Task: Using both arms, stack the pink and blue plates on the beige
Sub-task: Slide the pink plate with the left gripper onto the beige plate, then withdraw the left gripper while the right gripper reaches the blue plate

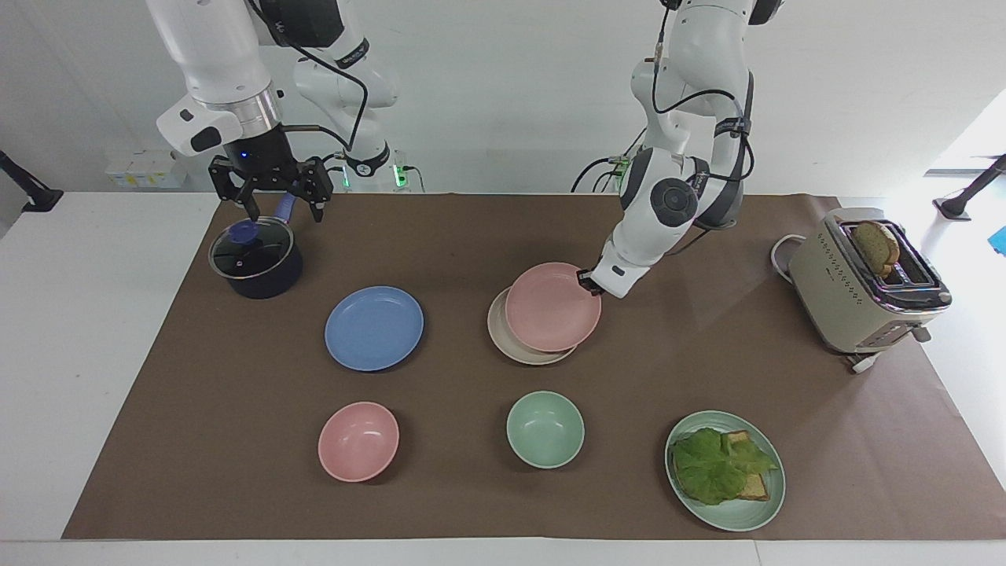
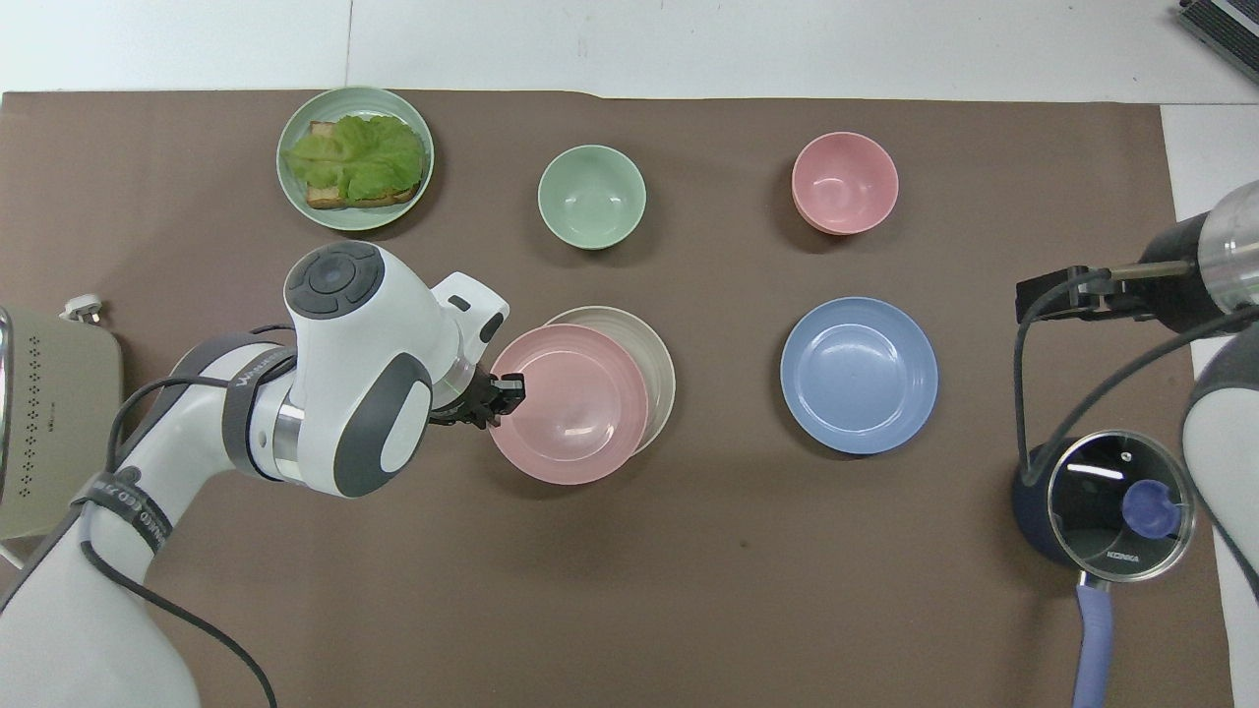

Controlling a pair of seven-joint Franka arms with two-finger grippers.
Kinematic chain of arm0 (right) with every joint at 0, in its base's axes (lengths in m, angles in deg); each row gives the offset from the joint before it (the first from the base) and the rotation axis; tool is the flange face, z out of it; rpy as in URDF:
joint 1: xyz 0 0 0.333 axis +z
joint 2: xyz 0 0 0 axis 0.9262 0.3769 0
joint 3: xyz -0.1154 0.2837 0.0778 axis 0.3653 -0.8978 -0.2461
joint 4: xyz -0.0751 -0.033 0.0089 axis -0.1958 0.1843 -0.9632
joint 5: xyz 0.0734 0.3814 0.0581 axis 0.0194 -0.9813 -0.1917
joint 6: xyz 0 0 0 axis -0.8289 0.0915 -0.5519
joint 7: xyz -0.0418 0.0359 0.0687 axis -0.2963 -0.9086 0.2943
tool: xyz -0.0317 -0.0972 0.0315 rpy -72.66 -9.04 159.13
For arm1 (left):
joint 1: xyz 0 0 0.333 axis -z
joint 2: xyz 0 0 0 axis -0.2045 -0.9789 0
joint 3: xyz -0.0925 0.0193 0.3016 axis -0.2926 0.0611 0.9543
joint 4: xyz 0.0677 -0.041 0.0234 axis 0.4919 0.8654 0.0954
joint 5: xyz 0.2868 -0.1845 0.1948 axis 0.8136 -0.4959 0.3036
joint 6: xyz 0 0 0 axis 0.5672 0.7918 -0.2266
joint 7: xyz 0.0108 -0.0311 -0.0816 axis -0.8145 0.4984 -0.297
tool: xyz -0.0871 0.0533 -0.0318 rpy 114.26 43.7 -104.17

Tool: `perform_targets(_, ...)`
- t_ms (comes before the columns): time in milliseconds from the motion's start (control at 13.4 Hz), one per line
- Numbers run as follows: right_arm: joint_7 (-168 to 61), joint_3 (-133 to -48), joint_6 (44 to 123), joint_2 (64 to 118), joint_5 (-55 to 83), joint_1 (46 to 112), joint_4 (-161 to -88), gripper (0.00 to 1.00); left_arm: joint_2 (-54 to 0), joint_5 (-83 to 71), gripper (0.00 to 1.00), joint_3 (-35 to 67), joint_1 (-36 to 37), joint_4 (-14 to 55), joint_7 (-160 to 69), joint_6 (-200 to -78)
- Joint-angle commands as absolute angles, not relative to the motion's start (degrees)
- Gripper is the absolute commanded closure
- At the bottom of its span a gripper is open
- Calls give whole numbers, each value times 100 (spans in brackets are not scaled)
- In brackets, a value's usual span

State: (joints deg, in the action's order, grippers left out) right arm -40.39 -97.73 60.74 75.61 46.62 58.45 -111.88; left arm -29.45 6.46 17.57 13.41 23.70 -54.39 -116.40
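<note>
The pink plate (image 1: 552, 306) (image 2: 569, 403) lies over most of the beige plate (image 1: 511, 339) (image 2: 657, 366), shifted a little toward the robots and the left arm's end, so a beige crescent shows. My left gripper (image 1: 586, 281) (image 2: 505, 391) is at the pink plate's rim on the left arm's side. The blue plate (image 1: 374, 327) (image 2: 859, 375) lies flat on the mat beside the beige one, toward the right arm's end. My right gripper (image 1: 285, 211) (image 2: 1043, 295) hangs open and holds nothing, high over the mat, beyond a dark pot (image 1: 255, 259) on the side away from its handle.
A pink bowl (image 1: 358, 440), a mint bowl (image 1: 545, 429) and a mint plate with lettuce and toast (image 1: 725, 470) stand in a row farther from the robots. A beige toaster (image 1: 860, 287) stands at the left arm's end. The lidded pot (image 2: 1107, 501) stands at the right arm's end.
</note>
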Motion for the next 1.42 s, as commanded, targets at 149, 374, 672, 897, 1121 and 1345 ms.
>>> perform_targets(149, -4543, -9747, 7235, 7610, 4497, 5696, -12153, 0, -2794, 544, 0, 1869, 1404, 2469, -5348, -11739)
perform_targets(374, -4579, -9755, 7870, 8083, 4497, 5687, -12471, 0, -2803, 553, 0, 1913, 1264, 2372, -5286, -11555)
perform_targets(672, -4605, -9747, 8801, 8445, 4497, 5687, -13163, 0, -2759, 963, 0, 1957, 167, 1707, -4770, -10748)
perform_targets(897, -4640, -9747, 9286, 8647, 4497, 5634, -13595, 0, -2689, 1422, 0, 1966, -554, 1170, -3769, -10526)
perform_targets(1121, -4981, -9755, 9873, 8744, 4488, 5415, -14061, 0, -2671, 1756, 0, 1975, -828, 494, -3196, -10237)
perform_targets(1345, -5518, -9755, 10007, 8964, 3936, 5195, -14106, 0, -2540, 1862, 0, 1966, -873, 43, -3151, -9745)
